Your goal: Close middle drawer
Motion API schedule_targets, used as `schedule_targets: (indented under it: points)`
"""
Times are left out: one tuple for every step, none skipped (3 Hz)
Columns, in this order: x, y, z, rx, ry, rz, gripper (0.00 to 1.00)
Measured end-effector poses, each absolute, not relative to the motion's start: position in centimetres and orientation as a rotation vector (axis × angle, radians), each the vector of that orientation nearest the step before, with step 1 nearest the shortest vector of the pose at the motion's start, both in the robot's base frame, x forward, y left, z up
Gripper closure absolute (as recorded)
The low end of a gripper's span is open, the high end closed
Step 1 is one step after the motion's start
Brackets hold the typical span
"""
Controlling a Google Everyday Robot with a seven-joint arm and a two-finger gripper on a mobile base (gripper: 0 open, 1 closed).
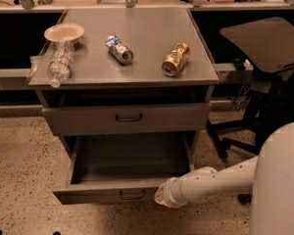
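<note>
Here, the middle drawer [132,161] is seen pulled well out of the grey cabinet [147,28], below the top drawer [88,119], which is pushed in. The grey floor and side walls of its deep tray are exposed to view. A small dark loop handle [132,195] is set at the middle of its flat front.

On the cabinet's top, a white paper dish [63,32] is placed at the back left. A clear plastic bottle [60,65] is laid on its side just in front of the dish. A silver and blue can [120,49] and a dented gold can [176,59] are laid on their sides farther right, apart from each other.

The white arm [220,179] is stretched in low from the lower right, nearly level. The gripper [160,198] is held at the drawer's front, just right of the handle. Whether the front is touched cannot be told. The gripper is shut, but whether anything is grasped cannot be told either.
</note>
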State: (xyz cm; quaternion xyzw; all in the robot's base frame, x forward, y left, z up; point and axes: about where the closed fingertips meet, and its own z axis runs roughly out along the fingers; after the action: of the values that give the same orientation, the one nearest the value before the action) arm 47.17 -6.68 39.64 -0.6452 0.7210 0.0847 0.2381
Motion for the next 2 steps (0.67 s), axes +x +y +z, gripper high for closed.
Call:
schedule_targets:
  points:
    - [47.63, -6.64, 39.53, -1.764, 1.975, 0.242, 1.0]
    - [47.64, -6.64, 39.53, -1.764, 1.975, 0.242, 1.0]
